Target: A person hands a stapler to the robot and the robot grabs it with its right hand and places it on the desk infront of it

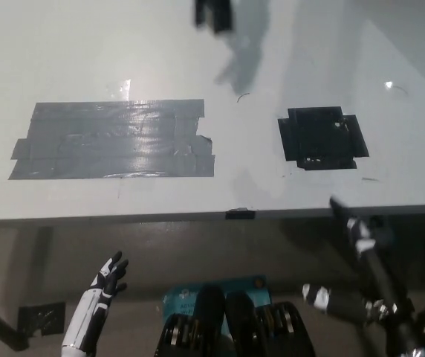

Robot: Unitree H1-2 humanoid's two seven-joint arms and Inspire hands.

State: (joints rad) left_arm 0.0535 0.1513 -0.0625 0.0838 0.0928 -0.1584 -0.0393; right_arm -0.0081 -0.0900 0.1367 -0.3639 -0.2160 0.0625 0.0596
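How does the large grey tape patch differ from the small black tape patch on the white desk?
The large grey tape patch is a wide rectangle, while the small black tape patch is nearly square with stepped edges. The grey patch is glossy and reflects light; the black patch looks mostly dark. The grey patch lies on the left, the black patch on the right. Both lie flat on the white desk.

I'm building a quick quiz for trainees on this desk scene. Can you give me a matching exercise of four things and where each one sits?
Things:
1. grey tape patch
2. black tape patch
3. left hand
4. right hand

Places:
A. lower right, below the desk edge
B. on the desk, left part
C. lower left, below the desk edge
D. on the desk, right part

Pairs: 1-B, 2-D, 3-C, 4-A
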